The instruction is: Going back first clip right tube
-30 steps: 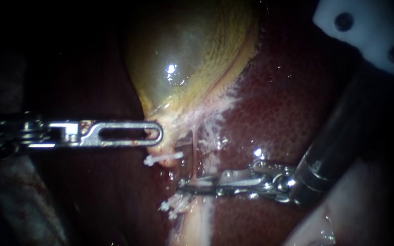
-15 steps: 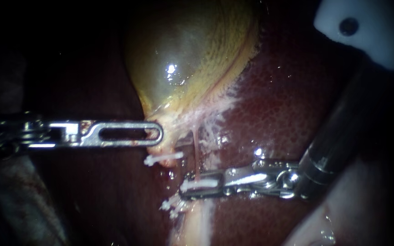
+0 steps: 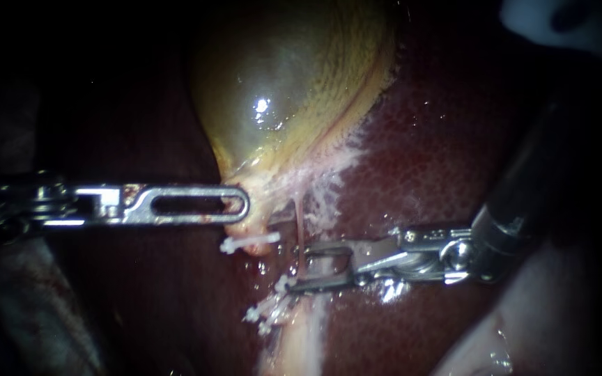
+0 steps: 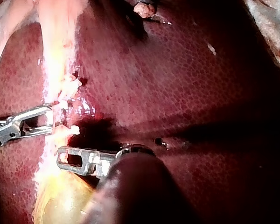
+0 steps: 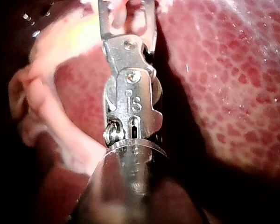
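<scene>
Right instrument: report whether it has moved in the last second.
Yes. Measured against the unmoving gallbladder, the right instrument has drawn back to the right and slightly up, and its jaws now stand open.

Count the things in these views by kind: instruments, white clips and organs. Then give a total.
instruments: 2, the left instrument and the right instrument
white clips: 4
organs: 2, the gallbladder and the liver
total: 8
</scene>
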Robot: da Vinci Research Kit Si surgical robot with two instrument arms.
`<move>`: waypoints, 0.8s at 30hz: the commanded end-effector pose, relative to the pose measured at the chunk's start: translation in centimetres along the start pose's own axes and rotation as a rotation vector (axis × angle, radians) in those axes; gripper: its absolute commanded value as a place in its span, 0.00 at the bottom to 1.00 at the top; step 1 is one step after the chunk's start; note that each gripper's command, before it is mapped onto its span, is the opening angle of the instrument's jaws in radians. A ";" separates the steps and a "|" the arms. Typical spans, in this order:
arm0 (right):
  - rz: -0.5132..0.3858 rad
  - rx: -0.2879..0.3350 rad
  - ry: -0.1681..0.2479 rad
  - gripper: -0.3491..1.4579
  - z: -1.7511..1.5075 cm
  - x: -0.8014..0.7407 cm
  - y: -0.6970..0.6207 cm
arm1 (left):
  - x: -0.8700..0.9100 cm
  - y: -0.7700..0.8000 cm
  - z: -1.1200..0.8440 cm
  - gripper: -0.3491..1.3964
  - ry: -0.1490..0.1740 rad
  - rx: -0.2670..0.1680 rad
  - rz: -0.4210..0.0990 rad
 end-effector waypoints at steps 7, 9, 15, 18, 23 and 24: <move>-0.050 -0.025 0.023 0.45 -0.28 0.11 -0.03 | 0.00 0.00 0.00 0.00 0.000 0.000 0.000; -0.066 -0.029 0.026 0.45 -0.37 0.14 -0.03 | 0.00 0.00 0.00 0.00 0.000 0.000 0.000; -0.098 -0.047 0.056 0.45 -0.63 0.21 -0.06 | 0.01 -0.01 0.00 0.00 0.000 0.000 0.001; -0.123 -0.065 0.062 0.46 -0.78 0.25 -0.08 | 0.01 -0.02 0.00 0.00 0.000 0.000 0.001; -0.164 -0.092 0.076 0.47 -0.94 0.30 -0.11 | 0.01 -0.02 0.00 0.00 -0.001 0.000 0.001; -0.174 -0.099 0.078 0.48 -0.97 0.30 -0.11 | 0.01 -0.02 0.00 0.00 -0.001 0.000 0.001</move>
